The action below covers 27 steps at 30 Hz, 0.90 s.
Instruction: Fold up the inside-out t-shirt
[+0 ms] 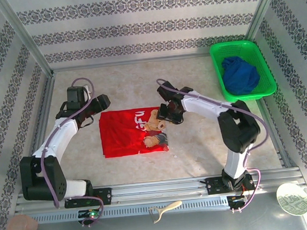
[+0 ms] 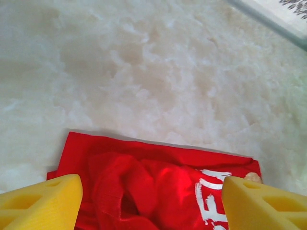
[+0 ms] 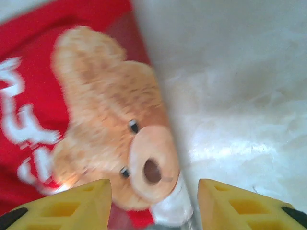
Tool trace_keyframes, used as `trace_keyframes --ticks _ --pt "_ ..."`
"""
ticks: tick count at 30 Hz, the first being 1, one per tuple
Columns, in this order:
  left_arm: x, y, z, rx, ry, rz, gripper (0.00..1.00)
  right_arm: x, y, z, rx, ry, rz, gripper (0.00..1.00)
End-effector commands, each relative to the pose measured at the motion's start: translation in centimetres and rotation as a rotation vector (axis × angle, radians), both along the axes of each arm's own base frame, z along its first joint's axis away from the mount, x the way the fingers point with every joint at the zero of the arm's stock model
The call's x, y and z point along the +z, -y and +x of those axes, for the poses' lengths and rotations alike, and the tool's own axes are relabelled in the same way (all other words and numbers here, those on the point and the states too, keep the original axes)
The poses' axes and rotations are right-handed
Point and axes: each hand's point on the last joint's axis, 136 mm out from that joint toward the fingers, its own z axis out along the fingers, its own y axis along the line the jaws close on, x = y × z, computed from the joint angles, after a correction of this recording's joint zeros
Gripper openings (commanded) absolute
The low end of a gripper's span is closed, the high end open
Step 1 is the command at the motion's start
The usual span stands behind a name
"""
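- Both grippers had their jaws apart with nothing pinched. The left gripper [image 1: 100, 103] hung over the shirt's far left corner, and the right gripper [image 1: 168, 113] sat at its far right corner, just by the bear print [image 3: 105, 124].
- The inside-out t-shirt [image 1: 127, 133] lay as a roughly flat rectangle mid-table between the two arms, with plain red on the left part and print showing on the right.
- Biggest worry imo: the cloth between the left fingers [image 2: 43, 201] looked bunched and wrinkly. A pinch there could've caught just the top layer, or a whole wad, and the fold would've dragged crooked.
- Other worry: the shirt's right edge ran right between the right fingers [image 3: 72, 206]. Closing a touch off to the side could've nipped bare table [image 1: 139, 78] instead of cloth.
- If only one side got a grip, lifting would probably have twisted the whole thing.
- Room-wise, there was loads of bare table past the shirt's far edge and off to its right. The near edge had less of it before the front rail.
- The green basket [image 1: 233, 44] holding the blue garment [image 1: 241, 75] sat in the far right corner, well apart from the shirt. It was only a problem if the right arm swung wide.
- The side wall ran near the left arm, so there was less slack on that side.
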Motion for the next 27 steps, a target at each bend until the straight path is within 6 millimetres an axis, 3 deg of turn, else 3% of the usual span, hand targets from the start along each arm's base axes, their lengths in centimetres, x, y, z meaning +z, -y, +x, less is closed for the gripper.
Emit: trace_keyframes --ticks 1,5,10,11,18,21,23,25,27 --pt "-1.4 0.4 -1.7 -0.014 -0.076 -0.014 0.8 2.9 -1.7 -1.4 0.127 0.046 0.025 0.54" --pt "-1.2 0.0 -1.2 -0.003 -0.094 -0.015 0.82 2.5 -5.8 -3.6 0.237 0.003 0.133 0.6" --pt "-0.8 -0.9 -0.1 0.033 -0.104 -0.038 1.0 1.6 -9.7 -5.3 0.307 -0.037 0.185 0.62" --pt "-0.6 -1.1 0.2 0.037 -0.101 -0.041 1.0 1.4 -10.4 -5.5 0.317 -0.04 0.186 0.62" --pt "0.3 -1.7 0.7 0.046 -0.082 -0.047 1.0 -0.6 -12.6 -5.5 0.316 -0.07 0.183 0.59" --pt "0.5 -1.8 0.6 0.05 -0.073 -0.052 1.0 -0.6 -13.0 -5.3 0.318 -0.062 0.184 0.42" --pt "0.7 -1.9 0.6 0.051 -0.067 -0.056 1.0 0.1 -13.1 -5.3 0.329 -0.045 0.192 0.18" --pt "0.7 -2.0 0.4 0.051 -0.063 -0.061 1.0 0.9 -13.4 -5.5 0.347 -0.029 0.199 0.01" --pt "0.8 -2.3 0.5 0.054 -0.059 -0.067 1.0 1.7 -13.7 -5.9 0.367 -0.018 0.207 0.0"
